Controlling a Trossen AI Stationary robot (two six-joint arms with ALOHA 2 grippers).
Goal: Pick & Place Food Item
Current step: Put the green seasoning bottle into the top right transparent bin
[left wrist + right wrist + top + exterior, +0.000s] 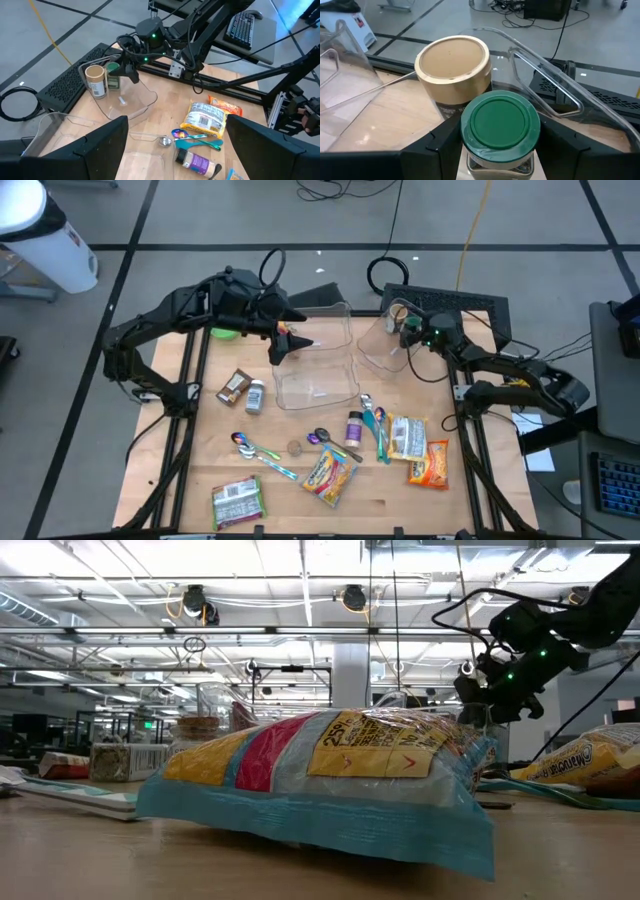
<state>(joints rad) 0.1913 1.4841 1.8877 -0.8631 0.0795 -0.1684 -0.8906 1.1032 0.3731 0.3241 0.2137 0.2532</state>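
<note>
We find the right gripper (408, 330) over the far right clear bin (375, 352), its two dark fingers (432, 145) closed on a green-lidded jar (499, 125). The jar sits squarely between the fingers in the right wrist view, upright, lid facing the camera. Just beside it, touching or nearly so, stands a tan-lidded jar (454, 62) inside the same bin. In the left wrist view both jars (96, 80) show at the bin's far wall with the right gripper hanging over the green one (114, 79).

The left gripper (285, 345) hangs above the rim of the larger clear bin (315, 375), fingers spread wide and holding nothing; the left wrist view shows its two fingers (97, 147) well apart with part of the bin, spoons, a bottle and a snack packet in view between them.

Hard to read: from above, the green-lidded jar is mostly lost under the right gripper, and we cannot tell whether its base rests on the bin floor or is lifted. The low view is blocked by a snack bag (320, 785) lying just in front of the camera; the right arm's forearm and gripper show above and to the right of it. A green object (225, 333) behind the left arm is partly hidden. Packets (408, 438), spoons (250, 448) and a purple-labelled bottle (354, 425) lie scattered on the wooden table (400, 500), well apart from both grippers.
</note>
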